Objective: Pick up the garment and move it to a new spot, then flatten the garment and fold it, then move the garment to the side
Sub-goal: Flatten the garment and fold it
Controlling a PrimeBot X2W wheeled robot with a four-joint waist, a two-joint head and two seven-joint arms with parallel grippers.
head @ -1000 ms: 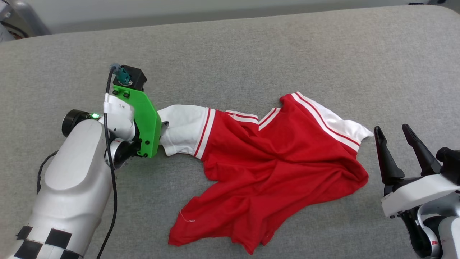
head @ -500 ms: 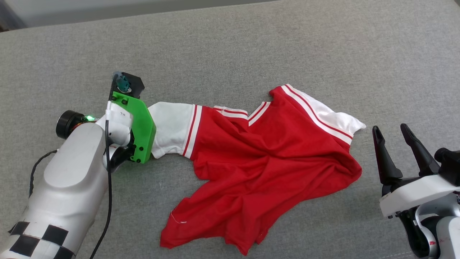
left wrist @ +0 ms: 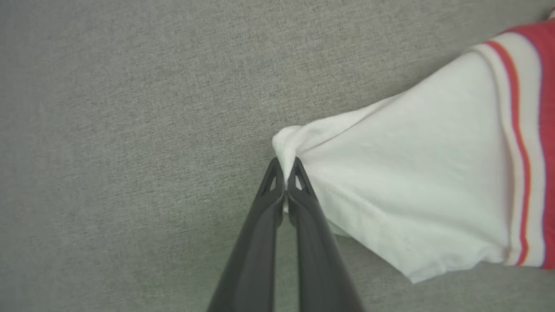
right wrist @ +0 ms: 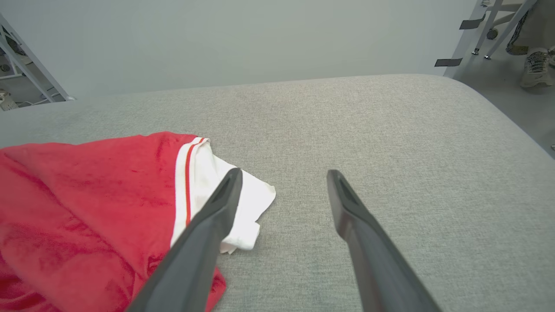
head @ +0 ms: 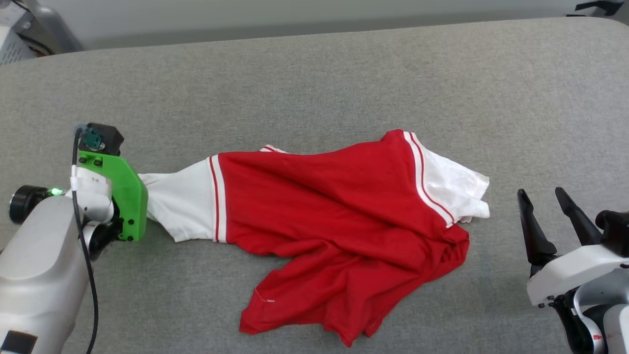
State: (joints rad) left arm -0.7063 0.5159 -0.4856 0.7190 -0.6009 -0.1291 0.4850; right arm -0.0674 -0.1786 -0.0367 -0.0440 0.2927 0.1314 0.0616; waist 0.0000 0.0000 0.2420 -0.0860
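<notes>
The garment [head: 339, 211], a red jersey with white sleeves and striped trim, lies rumpled across the grey padded surface [head: 314, 83]; its lettering is hidden. My left gripper [left wrist: 285, 167] is shut on the tip of the left white sleeve [left wrist: 416, 173], pulling the cloth taut toward the left. In the head view its fingers are hidden behind the green wrist bracket [head: 125, 196]. My right gripper [head: 539, 196] stands open just right of the other white sleeve [head: 457, 184], apart from it. In the right wrist view the right gripper [right wrist: 282, 175] is open with that sleeve [right wrist: 217, 186] beside its left finger.
The surface's far edge and rounded right corner [right wrist: 477, 91] drop to the floor. A person's shoe [right wrist: 534, 67] and chair legs stand beyond that corner. Metal shelving [head: 29, 29] sits past the far left edge.
The left gripper has dragged the sleeve well to the left, stretching the jersey out and turning its collar part under. The camera shifted. The right gripper stays open in place.
</notes>
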